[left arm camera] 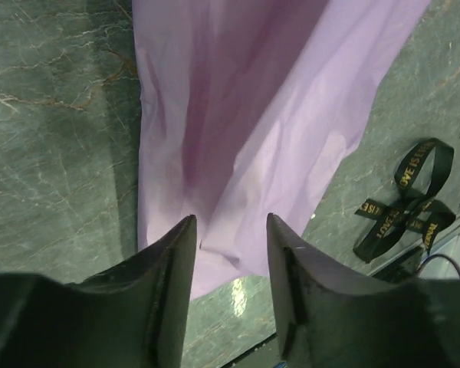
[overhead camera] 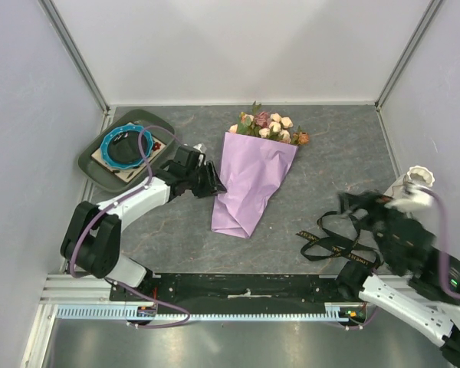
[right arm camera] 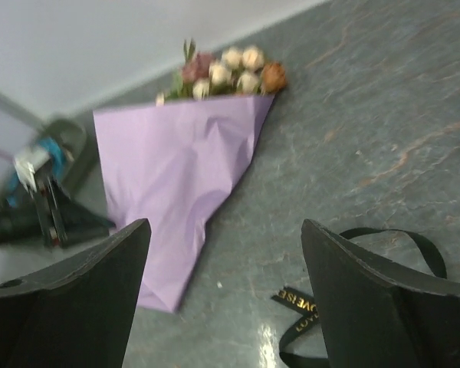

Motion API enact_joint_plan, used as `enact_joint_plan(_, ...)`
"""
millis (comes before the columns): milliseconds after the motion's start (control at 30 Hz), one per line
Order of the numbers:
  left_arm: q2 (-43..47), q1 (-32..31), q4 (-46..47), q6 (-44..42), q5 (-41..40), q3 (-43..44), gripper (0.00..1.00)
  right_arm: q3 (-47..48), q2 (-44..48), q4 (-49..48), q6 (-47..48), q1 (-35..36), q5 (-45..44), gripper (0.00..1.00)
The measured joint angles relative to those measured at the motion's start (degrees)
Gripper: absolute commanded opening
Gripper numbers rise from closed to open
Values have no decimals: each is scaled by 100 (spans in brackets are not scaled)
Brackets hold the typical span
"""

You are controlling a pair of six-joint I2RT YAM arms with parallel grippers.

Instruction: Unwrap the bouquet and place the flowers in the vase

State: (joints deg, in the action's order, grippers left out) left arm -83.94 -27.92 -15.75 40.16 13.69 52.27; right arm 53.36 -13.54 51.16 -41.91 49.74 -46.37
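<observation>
Open at the left tool [left arm camera: 230, 230]: dark fingers [left arm camera: 169, 261] apart, low over the desk [left arm camera: 54, 153] at the left edge of the bouquet [overhead camera: 253, 176], lilac paper showing in the gap, no pinch to be seen. Open wide and empty at the right tool [right arm camera: 224, 226], above the black ribbon [overhead camera: 330, 241] loose on the desk at the front right, apart from the paper. At mid-desk the bouquet, flat, narrow end toward the arms, paper cone closed around the stems. Out of its wide far end the flowers [overhead camera: 268, 126], pink, mauve, cream and rust. At the right edge the vase [overhead camera: 418, 178], seemingly upright, just behind the right arm, well apart from the bouquet. Far left, a dark green tray [overhead camera: 87, 162] with a blue-rimmed ring [overhead camera: 106, 144].
</observation>
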Motion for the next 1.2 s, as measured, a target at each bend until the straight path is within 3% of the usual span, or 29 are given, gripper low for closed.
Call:
enact_joint_plan(167, -535, -15, 450, 149, 365, -13, 13, -48, -1801, -599, 678, 37, 861, 90)
enact_joint_plan(267, -612, -184, 702, 293, 496, -28, 3, -181, -2295, -872, 785, 42, 1163, 91)
enact_joint_plan(333, -577, -479, 887, 330, 413, -20, 3, -260, -2391, -1021, 763, 42, 1233, 91)
enact_joint_plan(567, -581, -1665, 955, 345, -15, 573, 22, -275, -2323, -1305, 507, 42, 957, 91)
enact_joint_plan(700, -1091, -2114, 1215, 343, 59, 1207, 39, -201, -2192, -1320, 516, 42, 695, 92)
enact_joint_plan(900, -1996, -2625, 1471, 306, 577, 1676, 52, 323, -2269, -1384, 767, 42, 372, 98)
enact_joint_plan(1100, -1639, -2771, 1641, 240, 573, 1281, 63, 658, -2918, -1517, 927, -24, 310, 98)
enact_joint_plan(1200, -955, -2629, 1602, 197, 420, 752, 72, 691, -3611, -1773, 1029, -581, 1082, 98)
